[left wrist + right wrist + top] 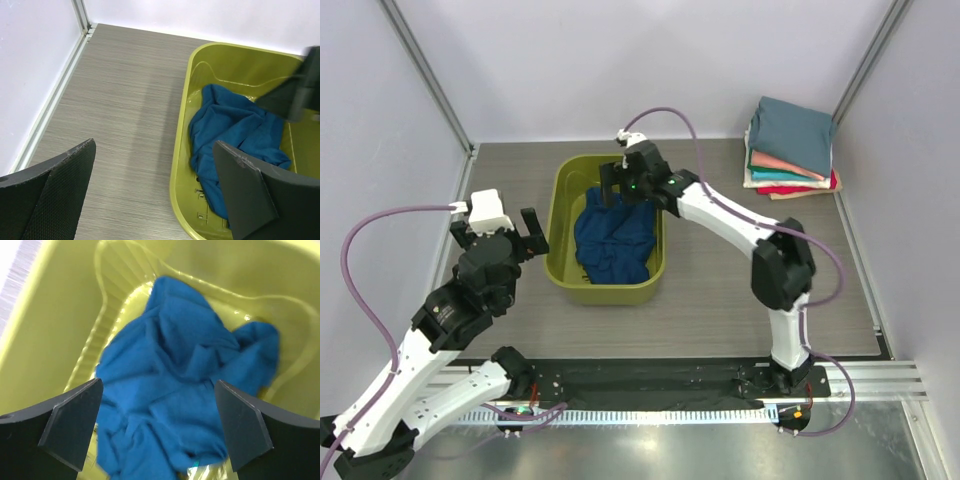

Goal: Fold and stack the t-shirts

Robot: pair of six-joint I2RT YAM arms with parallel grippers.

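A crumpled dark blue t-shirt (615,242) lies inside the olive-green basket (560,200). It also shows in the left wrist view (235,135) and in the right wrist view (185,390). No print shows on it. My right gripper (624,183) hangs open above the far end of the basket, over the shirt, holding nothing (157,425). My left gripper (505,232) is open and empty, left of the basket above the table (155,190). A stack of folded t-shirts (790,148), slate-teal on top, sits at the back right.
The basket stands mid-table, its long side running away from me. A metal frame post (82,20) and pale walls close the left, back and right sides. The right arm reaches over the table from the right base.
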